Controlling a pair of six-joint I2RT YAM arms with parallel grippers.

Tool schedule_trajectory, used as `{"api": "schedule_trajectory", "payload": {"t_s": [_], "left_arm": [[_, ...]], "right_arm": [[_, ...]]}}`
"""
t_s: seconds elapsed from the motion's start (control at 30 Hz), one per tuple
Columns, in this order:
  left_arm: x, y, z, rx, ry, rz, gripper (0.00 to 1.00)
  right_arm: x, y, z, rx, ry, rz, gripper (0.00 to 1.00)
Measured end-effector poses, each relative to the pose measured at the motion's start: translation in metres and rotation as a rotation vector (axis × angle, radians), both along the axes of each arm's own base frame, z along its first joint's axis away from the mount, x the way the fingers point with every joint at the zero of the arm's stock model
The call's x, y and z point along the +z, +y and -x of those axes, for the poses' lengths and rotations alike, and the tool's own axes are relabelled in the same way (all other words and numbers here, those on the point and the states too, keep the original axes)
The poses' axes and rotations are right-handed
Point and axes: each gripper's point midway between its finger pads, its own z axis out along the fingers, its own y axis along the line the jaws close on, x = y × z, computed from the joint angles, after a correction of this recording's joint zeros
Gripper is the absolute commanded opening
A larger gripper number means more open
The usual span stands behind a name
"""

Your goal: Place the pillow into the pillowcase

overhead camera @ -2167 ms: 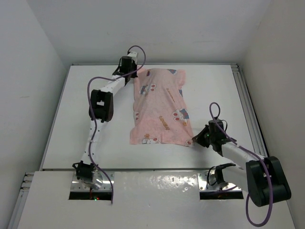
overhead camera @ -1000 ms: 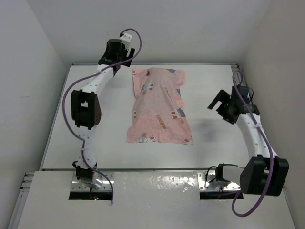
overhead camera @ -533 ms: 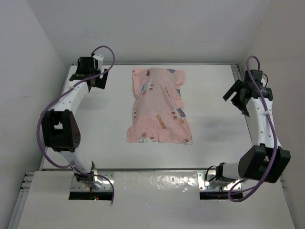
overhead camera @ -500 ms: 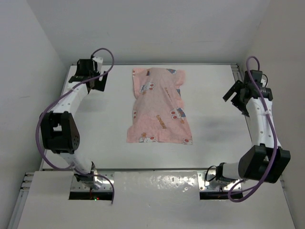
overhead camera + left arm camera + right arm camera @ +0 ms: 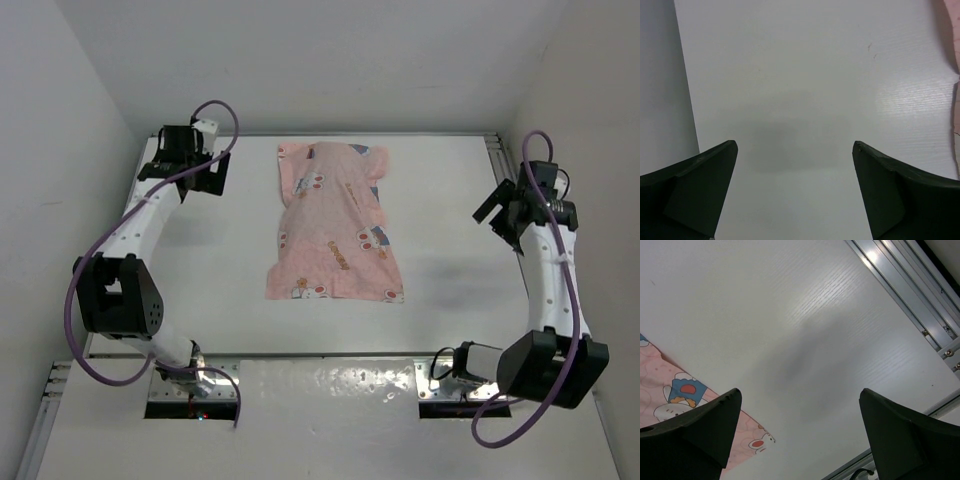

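Note:
The pink pillowcase, printed with small cartoon figures, lies flat in the middle of the white table, long side running front to back. The pillow is hidden. My left gripper hovers open and empty over bare table at the back left, well clear of the cloth. In the left wrist view the left gripper shows only a pink edge of the pillowcase at the right border. My right gripper is open and empty near the right edge. Under the right gripper, a pillowcase corner lies at the left.
An aluminium rail runs along the table's right edge, and it crosses the upper right of the right wrist view as a rail. White walls close in the table on the left, back and right.
Both grippers have left the pillowcase and swung outward, the left one to the back left and the right one to the right edge. The pillowcase lies still.

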Motion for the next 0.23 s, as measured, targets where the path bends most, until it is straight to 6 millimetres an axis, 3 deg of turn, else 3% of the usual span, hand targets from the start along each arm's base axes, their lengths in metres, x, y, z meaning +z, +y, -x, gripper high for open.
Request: {"api": "schedule_trajectory", "payload": {"t_s": [0.23], "left_arm": [[0.0063,-0.0095,-0.0008,-0.021,-0.004,0.051,0.99]], "right_arm": [[0.0083,-0.0027,0.0043,-0.002,-0.044,0.022,0.99]]}}
